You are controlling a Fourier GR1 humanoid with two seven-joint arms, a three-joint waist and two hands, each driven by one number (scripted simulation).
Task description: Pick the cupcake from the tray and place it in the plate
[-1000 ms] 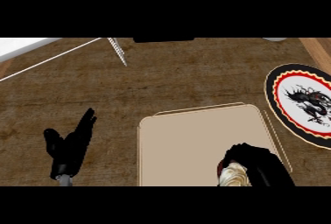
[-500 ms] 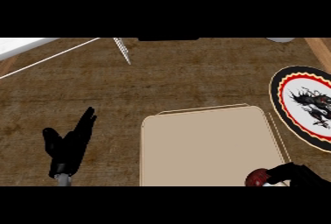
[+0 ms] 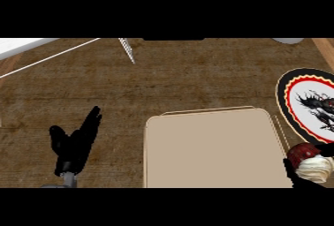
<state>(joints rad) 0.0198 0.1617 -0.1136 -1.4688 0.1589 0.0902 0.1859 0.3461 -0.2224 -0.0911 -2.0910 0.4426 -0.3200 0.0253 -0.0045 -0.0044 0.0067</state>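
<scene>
The beige tray (image 3: 209, 148) lies in the lower middle of the counter with nothing on it. At the lower right edge my right hand (image 3: 297, 174) is curled round the cupcake (image 3: 312, 162), whose red wrapper and cream top show between the fingers. It hangs just right of the tray, below the plate (image 3: 313, 106), a round dish with a black and red rim and a dark dragon figure at the right edge. My left hand (image 3: 73, 143) rests open on the counter at the lower left, fingers pointing up.
A thin metal rod (image 3: 127, 49) and a pale counter edge (image 3: 26, 46) cross the upper left. A small grey round object (image 3: 287, 40) sits at the top right. Brown wooden counter surrounds the tray.
My right hand has carried the cupcake off the tray to the right and toward the plate. The left hand has stayed still.
</scene>
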